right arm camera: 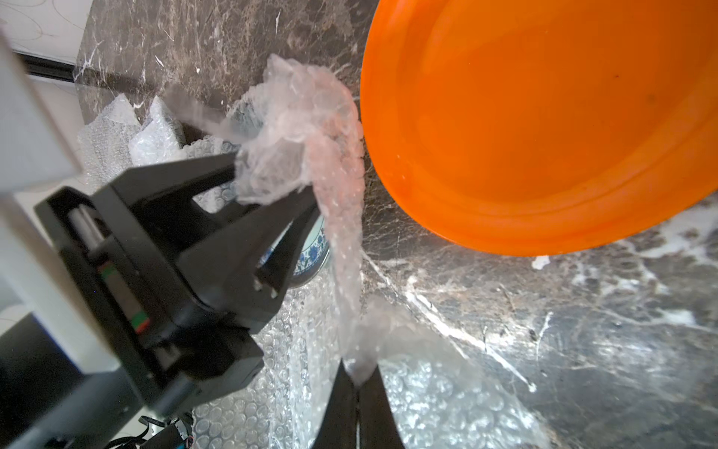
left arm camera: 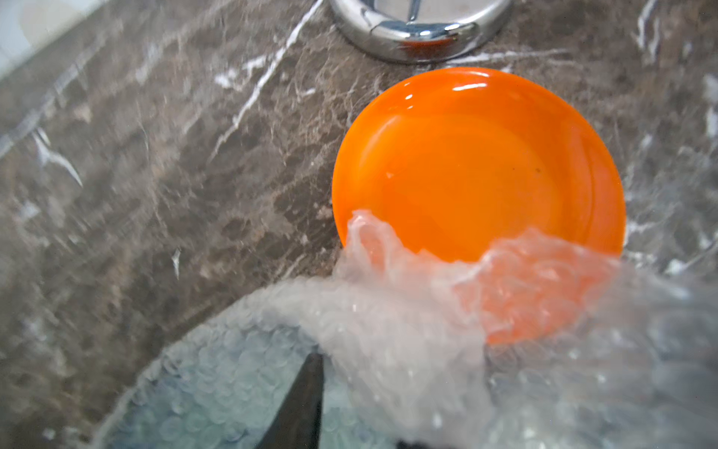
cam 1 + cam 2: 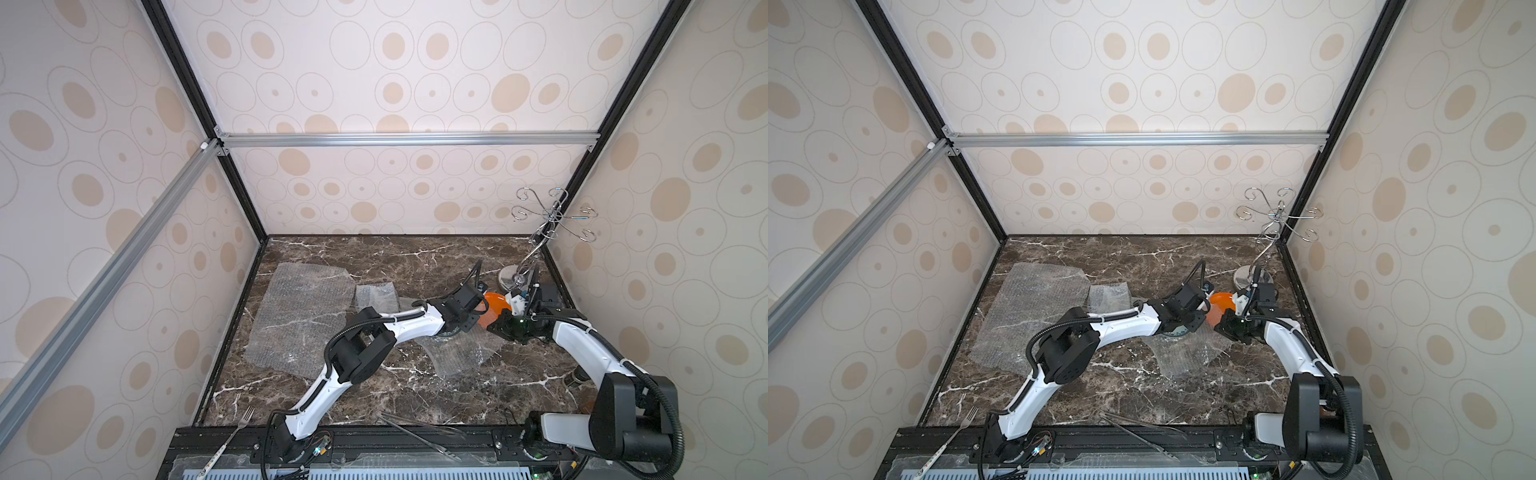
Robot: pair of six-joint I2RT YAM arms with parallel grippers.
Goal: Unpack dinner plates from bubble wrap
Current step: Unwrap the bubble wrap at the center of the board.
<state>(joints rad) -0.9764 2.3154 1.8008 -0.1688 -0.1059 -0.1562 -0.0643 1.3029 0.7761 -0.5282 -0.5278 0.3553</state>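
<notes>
A bright orange dinner plate [image 3: 495, 306] [image 3: 1221, 305] [image 2: 478, 163] [image 1: 544, 116] lies near the back right of the marble table, with clear bubble wrap [image 2: 408, 311] [image 1: 307, 128] over its near rim. My left gripper [image 1: 272, 180] [image 3: 482, 311] is closing on a crumpled bunch of that wrap beside the plate; one finger [image 2: 303, 400] shows in the left wrist view. My right gripper [image 1: 357, 383] [image 3: 494, 326] is shut on a stretched strand of the same sheet. A pale plate with a patterned rim [image 1: 312, 248] [image 3: 1177, 331] sits under the wrap and the left arm.
A large flat bubble wrap sheet [image 3: 299, 320] and a smaller one [image 3: 376, 295] lie at the left. A wire stand [image 3: 548, 216] with a shiny disc base [image 3: 509, 274] [image 2: 419, 27] stands just behind the orange plate. A fork [image 3: 239, 428] and tongs [image 3: 419, 432] rest at the front edge.
</notes>
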